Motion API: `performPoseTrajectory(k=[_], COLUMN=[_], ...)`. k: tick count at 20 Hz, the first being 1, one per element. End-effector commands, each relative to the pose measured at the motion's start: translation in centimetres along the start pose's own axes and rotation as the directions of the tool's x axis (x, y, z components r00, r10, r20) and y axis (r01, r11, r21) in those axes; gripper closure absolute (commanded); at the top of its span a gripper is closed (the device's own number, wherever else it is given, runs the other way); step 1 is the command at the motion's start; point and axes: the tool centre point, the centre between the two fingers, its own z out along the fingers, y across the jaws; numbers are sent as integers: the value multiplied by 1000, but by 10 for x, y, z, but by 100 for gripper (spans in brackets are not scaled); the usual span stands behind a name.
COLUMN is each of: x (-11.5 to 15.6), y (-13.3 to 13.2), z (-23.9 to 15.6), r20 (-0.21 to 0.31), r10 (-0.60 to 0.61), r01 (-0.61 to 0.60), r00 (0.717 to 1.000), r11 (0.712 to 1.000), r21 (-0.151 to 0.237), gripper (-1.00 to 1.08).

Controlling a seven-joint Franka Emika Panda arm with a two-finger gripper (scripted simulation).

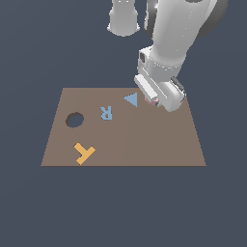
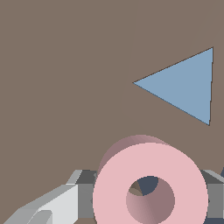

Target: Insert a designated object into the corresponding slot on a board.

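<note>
Wrist view is showing the gripper (image 2: 148, 197) squeezing the pink ring (image 2: 149, 175) between its fingers. It is hanging over the board (image 1: 144, 144), near the blue triangle (image 2: 183, 85).

Brown board (image 1: 144, 144) on dark floor (image 1: 29, 207), orange T (image 1: 84, 153), blue R (image 1: 106, 113), blue triangle (image 1: 131, 100)

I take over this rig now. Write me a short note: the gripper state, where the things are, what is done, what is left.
Gripper: shut on the pink ring, near the board's far edge.
Beside it: blue triangle. Also on the board: blue R, orange T piece, dark round hole.
Done: ring grasped.
Left: go to the round slot, visible in the exterior view, and insert the ring.
</note>
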Motion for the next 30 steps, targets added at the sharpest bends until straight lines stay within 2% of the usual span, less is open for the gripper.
performPoseTrajectory(k=[1,14,30], x=[-6,-25,-25], y=[-1,-6,-6], z=[0,-1,5], r20=[0,1,1], r10=[58,222,222], r01=[-58,-222,-222], r00=[998,975,975], r11=[998,975,975], r21=[1,0,1], gripper=[108,108,108])
